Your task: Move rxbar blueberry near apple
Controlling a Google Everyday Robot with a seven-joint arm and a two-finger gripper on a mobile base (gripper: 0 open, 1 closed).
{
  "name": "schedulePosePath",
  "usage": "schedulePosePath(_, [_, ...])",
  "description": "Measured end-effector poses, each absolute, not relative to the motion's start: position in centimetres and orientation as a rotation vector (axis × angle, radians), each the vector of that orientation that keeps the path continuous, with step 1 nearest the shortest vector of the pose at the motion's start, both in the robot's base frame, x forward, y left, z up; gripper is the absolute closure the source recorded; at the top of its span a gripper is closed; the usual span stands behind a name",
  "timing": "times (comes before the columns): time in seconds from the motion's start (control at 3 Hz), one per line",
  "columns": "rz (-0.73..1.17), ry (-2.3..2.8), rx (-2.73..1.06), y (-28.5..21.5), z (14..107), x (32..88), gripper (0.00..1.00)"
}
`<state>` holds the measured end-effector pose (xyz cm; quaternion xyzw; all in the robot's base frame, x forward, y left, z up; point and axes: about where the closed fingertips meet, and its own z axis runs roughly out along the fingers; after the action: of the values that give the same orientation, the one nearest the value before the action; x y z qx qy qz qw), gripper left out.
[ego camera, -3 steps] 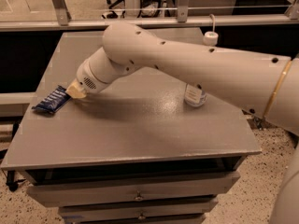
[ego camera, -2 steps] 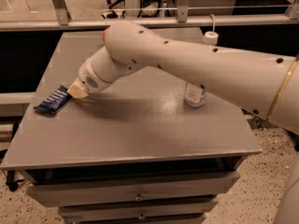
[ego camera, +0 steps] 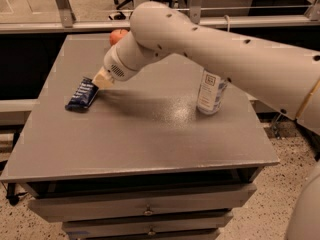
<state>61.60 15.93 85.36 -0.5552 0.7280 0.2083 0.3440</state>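
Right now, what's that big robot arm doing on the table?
The robot's arm reaches across the gray table, and its gripper is down at one end of the rxbar blueberry, a dark blue bar it is holding on the left side. The apple sits farther back, partly hidden behind the arm, so the bar is not near it yet. A water bottle stands on the right.
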Motion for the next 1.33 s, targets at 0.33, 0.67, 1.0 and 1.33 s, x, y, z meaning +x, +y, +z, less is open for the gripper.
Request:
schedulePosePath(0.33, [0.432,1.916,-1.43,11.3,86.7,66.4,1.0])
schedulePosePath(0.67, [0.325,1.953,-1.404,7.0,88.0,71.4,1.0])
schedulePosePath(1.0, [0.233,1.974,-1.387,4.1,89.5,75.2,1.0])
schedulePosePath(1.33, [0.174,1.986,-1.378,2.7,90.5,77.4,1.0])
